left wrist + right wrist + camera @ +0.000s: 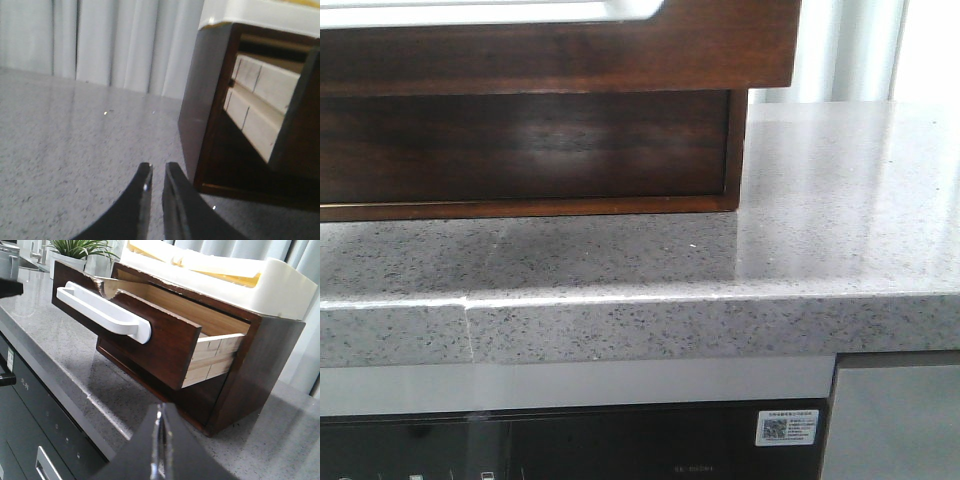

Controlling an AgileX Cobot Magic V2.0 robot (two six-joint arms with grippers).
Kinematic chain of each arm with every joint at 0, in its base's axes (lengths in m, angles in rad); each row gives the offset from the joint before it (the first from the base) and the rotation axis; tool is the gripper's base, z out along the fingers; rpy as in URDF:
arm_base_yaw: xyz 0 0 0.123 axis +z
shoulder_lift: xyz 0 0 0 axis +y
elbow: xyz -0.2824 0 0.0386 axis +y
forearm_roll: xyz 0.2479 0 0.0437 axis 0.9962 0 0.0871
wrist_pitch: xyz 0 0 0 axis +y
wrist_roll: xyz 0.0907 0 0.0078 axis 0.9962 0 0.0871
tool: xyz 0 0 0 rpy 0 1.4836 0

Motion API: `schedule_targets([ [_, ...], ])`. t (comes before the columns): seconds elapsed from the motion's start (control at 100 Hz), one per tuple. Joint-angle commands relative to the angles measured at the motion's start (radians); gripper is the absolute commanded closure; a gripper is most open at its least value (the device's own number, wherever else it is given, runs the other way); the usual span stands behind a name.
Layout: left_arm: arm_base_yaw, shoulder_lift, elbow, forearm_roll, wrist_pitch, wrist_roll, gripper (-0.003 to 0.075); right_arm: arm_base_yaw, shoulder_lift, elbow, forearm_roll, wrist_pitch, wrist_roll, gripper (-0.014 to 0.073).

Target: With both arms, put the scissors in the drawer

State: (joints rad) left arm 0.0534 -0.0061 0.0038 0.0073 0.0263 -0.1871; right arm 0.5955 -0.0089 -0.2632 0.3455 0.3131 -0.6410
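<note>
The scissors do not show in any view. The drawer [560, 50] has a dark brown glossy front, and it stands pulled out of the wooden cabinet [520, 150]. In the right wrist view the drawer [165, 345] shows a white bar handle [100, 312] and pale wood sides. What lies inside it is hidden. My right gripper [161, 409] is shut and empty, low over the counter in front of the cabinet's corner. My left gripper [158, 166] hovers over the counter beside the cabinet [200, 115], its fingers a narrow gap apart with nothing between them. Neither arm appears in the front view.
The cabinet stands on a grey speckled stone countertop [820, 220]. A white tray [280, 285] rests on top of the cabinet. A potted plant [75, 247] stands far behind. Below the counter edge is a black appliance front [570, 440]. Pale curtains [100, 40] hang behind the counter.
</note>
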Motion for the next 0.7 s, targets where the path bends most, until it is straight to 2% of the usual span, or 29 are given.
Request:
schedule_targets([
  [0.0, 0.016, -0.033, 0.016, -0.032, 0.003, 0.066, 0.0717, -0.008, -0.02, -0.023, 0.008, -0.08, -0.004, 0.069],
  [0.3, 0.014, -0.033, 0.017, -0.032, 0.267, 0.068, 0.0717, -0.008, -0.02, -0.023, 0.008, -0.08, -0.004, 0.069],
  [0.69, 0.014, -0.033, 0.017, -0.032, 0.267, 0.068, 0.0717, -0.008, -0.02, -0.023, 0.008, -0.08, -0.004, 0.069],
])
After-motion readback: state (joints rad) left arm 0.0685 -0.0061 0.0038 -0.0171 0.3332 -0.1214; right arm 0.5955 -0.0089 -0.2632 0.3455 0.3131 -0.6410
